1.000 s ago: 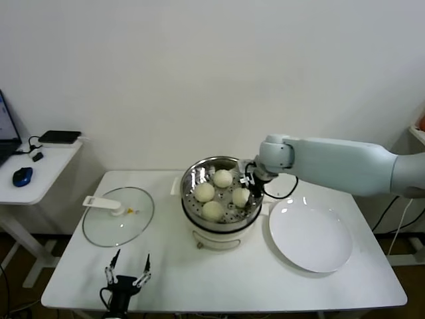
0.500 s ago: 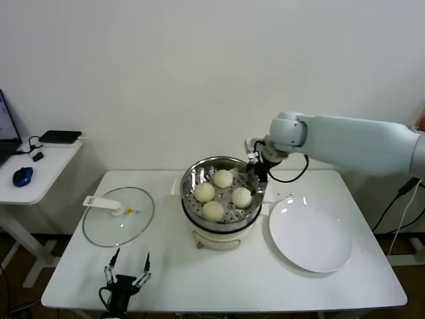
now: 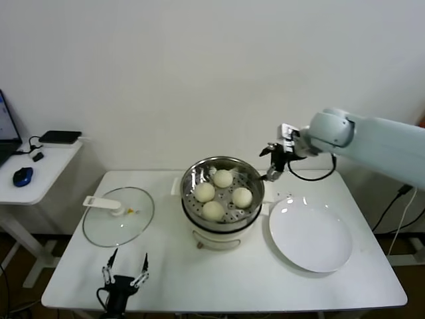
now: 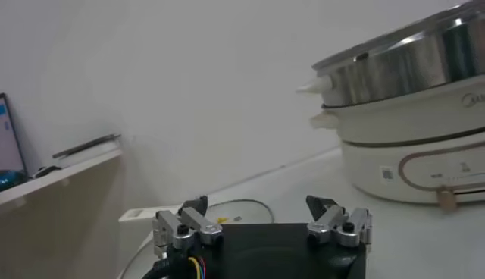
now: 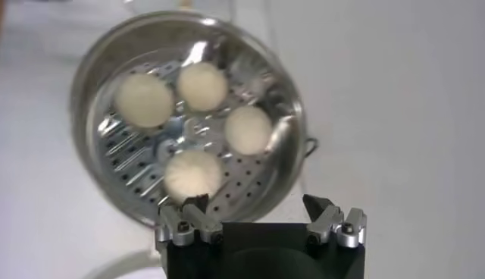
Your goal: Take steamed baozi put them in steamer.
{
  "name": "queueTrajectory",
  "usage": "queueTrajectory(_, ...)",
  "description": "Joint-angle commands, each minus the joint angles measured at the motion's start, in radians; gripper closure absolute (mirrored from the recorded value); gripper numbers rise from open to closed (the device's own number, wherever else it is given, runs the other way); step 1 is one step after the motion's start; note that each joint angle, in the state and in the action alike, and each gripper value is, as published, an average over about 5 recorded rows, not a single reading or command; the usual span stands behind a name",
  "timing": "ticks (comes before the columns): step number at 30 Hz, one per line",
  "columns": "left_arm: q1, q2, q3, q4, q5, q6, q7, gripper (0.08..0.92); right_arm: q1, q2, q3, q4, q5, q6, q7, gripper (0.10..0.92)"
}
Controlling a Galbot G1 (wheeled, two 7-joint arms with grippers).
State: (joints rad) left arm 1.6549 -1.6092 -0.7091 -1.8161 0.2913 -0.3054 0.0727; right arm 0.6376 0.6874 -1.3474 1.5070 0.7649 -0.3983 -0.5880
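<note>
**All four baozi in steamer; right arm clear**

Table (image 3: 219,279): broad, bare toward front edge. Plate (image 3: 311,238) empty, just right of steamer (image 3: 222,174); lid (image 3: 118,216) well apart on left. Four baozi (image 3: 223,178) seated on perforated floor, spaced, none on rim. Right gripper (image 3: 273,163) hung above and right of rim, fingers spread, nothing held. Left gripper (image 3: 123,276) parked low at front edge, fingers apart, empty. Judged: loading done; best to retreat up and rightward, over plate, keeping clear of rim.
</note>
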Motion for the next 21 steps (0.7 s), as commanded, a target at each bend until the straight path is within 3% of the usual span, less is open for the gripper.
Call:
queueTrajectory(1,-0.002,-0.049,0.000,0.001,0.003,-0.001,-0.001,0.177,-0.695,-0.348,0.669,0.218,0.066,0.185,0.535,0.203)
queueTrajectory(6,-0.002,-0.049,0.001,0.002,0.005,-0.010,-0.003,0.177,-1.186,-0.340,1.069,0.285,0.056,0.348,0.646,0.203)
queueTrajectory(12,-0.001,-0.049,0.009,0.001,0.011,-0.014,-0.006,0.177,-1.812,-0.098,1.663,0.340,-0.071,0.479,0.662,0.203)
queueTrajectory(21,-0.004,-0.049,0.013,0.002,0.014,-0.013,-0.007,0.177,-2.156,0.249,1.901,0.350,-0.206,0.630,0.590,0.203)
